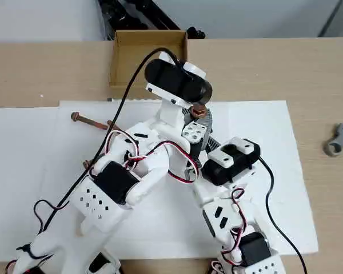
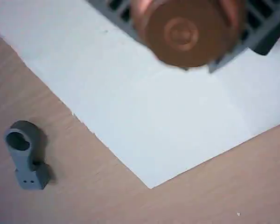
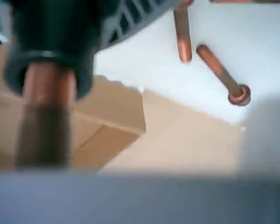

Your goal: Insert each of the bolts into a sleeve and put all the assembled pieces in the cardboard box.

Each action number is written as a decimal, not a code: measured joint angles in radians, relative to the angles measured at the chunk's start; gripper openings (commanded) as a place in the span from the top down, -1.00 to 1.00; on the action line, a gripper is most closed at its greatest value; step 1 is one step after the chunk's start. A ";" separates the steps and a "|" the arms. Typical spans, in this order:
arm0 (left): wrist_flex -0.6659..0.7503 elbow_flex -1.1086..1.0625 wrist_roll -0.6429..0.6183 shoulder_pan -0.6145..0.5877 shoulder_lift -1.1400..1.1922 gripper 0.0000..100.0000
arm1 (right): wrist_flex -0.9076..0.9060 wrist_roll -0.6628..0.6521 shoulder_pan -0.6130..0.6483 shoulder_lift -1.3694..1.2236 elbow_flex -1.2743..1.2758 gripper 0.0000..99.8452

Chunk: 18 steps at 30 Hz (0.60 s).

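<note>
Grey ringed bracket lies off white paper [image 1: 257, 123].

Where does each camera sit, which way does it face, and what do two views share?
High view: fixed above the table, looking down on box and paper; left arm and right arm show.
Left wrist view: on the left arm, facing the grey ringed bracket; its end effector grips the bolt, head towards the camera.
Right wrist view: on the right arm, facing the box and loose bolts; the bolt's shaft runs through a dark sleeve.
Shared: high and left wrist, grey ringed bracket; high and right wrist, box, loose bolts.
</note>
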<state>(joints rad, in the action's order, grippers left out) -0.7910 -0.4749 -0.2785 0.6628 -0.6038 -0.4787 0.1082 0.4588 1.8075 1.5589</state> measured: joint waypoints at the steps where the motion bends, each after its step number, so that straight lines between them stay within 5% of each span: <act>1: 0.000 -0.005 0.000 0.000 0.000 0.87 | 0.000 0.000 0.000 0.000 0.000 0.99; 18: -0.035 -0.020 -0.008 -0.087 -0.003 0.77 | -0.002 0.002 0.006 0.000 0.000 0.99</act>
<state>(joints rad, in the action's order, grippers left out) -0.8263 -0.4948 -0.2862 0.5754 -0.6068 -0.4803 0.1097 0.4649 1.8075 1.5589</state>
